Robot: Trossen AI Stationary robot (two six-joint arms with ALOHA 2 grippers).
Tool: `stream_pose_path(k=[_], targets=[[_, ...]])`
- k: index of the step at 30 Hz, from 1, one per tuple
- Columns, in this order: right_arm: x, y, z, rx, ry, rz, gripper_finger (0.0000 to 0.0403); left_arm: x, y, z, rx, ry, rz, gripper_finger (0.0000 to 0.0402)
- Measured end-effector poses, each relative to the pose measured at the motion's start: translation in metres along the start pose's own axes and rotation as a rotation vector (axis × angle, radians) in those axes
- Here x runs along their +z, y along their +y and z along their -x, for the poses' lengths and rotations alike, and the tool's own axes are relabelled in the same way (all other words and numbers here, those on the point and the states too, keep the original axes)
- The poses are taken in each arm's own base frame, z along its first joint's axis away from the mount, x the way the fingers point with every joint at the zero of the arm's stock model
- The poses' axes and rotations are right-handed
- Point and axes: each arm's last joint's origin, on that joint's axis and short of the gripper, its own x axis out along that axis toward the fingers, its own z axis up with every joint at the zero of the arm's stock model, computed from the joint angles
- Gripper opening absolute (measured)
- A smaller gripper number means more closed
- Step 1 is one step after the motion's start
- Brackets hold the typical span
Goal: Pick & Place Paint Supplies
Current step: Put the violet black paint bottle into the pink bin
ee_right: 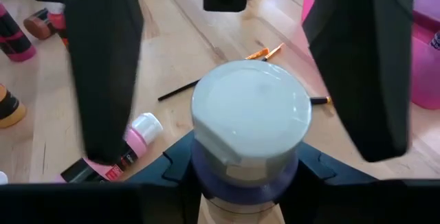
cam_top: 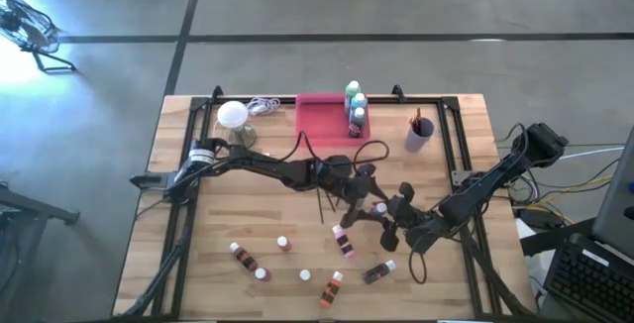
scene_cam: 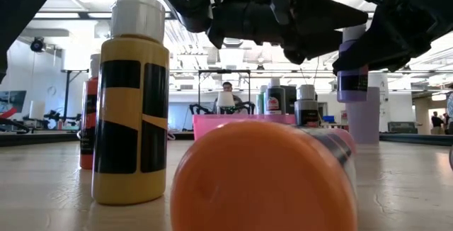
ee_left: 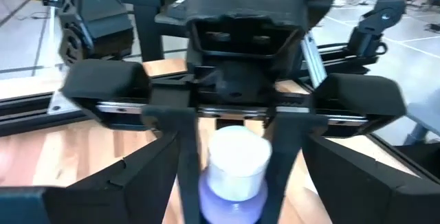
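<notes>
**A:** Lining up a hand-over, are you? Take me across it from the left.

**B:** I reckon so. My left tool [cam_top: 369, 192] is out over the middle of the tabletop [cam_top: 178, 214] with its jaws still well open but closing. One finger [ee_right: 103, 66] stands on each side of the purple bottle [ee_right: 249, 114], and neither touches it. The bottle is upright, white cap up, lifted clear of the wood just right of centre. My right tool [cam_top: 394, 214] is clamped on its body, below the cap.

**A:** So what makes this step go well?

**B:** Centring first. I'd want the left fingers level with the bottle's body, not the cap. The cap looks smooth and wider than the neck, so a grip there may slip. I'd close the left side gently until it bears on both sides, and only then ease the right tool off. Let go too soon and the bottle drops among the loose bottles [cam_top: 282, 244] near the front edge.

**A:** And where does it go after that?

**B:** My guess is the pink tray [cam_top: 322, 120] at the back edge. A few bottles [cam_top: 355, 105] already stand at its right end. The left arm has the shorter path there, so passing it over makes sense to me.
</notes>
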Motion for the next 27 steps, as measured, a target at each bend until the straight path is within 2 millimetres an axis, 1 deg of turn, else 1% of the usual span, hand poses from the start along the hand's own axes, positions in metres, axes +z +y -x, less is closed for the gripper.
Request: stream_pose_path(k=[4,10,18,23,27], targets=[[0.0,0.0,0.0,-0.001,-0.001,0.0,0.0132,0.0001,0.0002,0.0,0.008,0.0,-0.005,0.0296],[0.0,0.0,0.0,0.0,-0.001,0.0,0.0139,0.0004,0.0002,0.0002,0.008,0.0,-0.006,0.0252],[0.0,0.0,0.0,0.0,-0.001,0.0,0.0132,0.0005,0.0005,0.0002,0.019,0.0,-0.006,0.0201],[0.0001,0.0002,0.0,0.0,-0.002,-0.002,0.0138,0.0004,0.0005,0.0003,0.019,0.001,-0.005,0.0177],[0.0022,0.0012,0.0003,-0.004,-0.01,0.013,0.0135,-0.0002,0.0004,0.0003,0.017,0.005,-0.003,0.0165]])
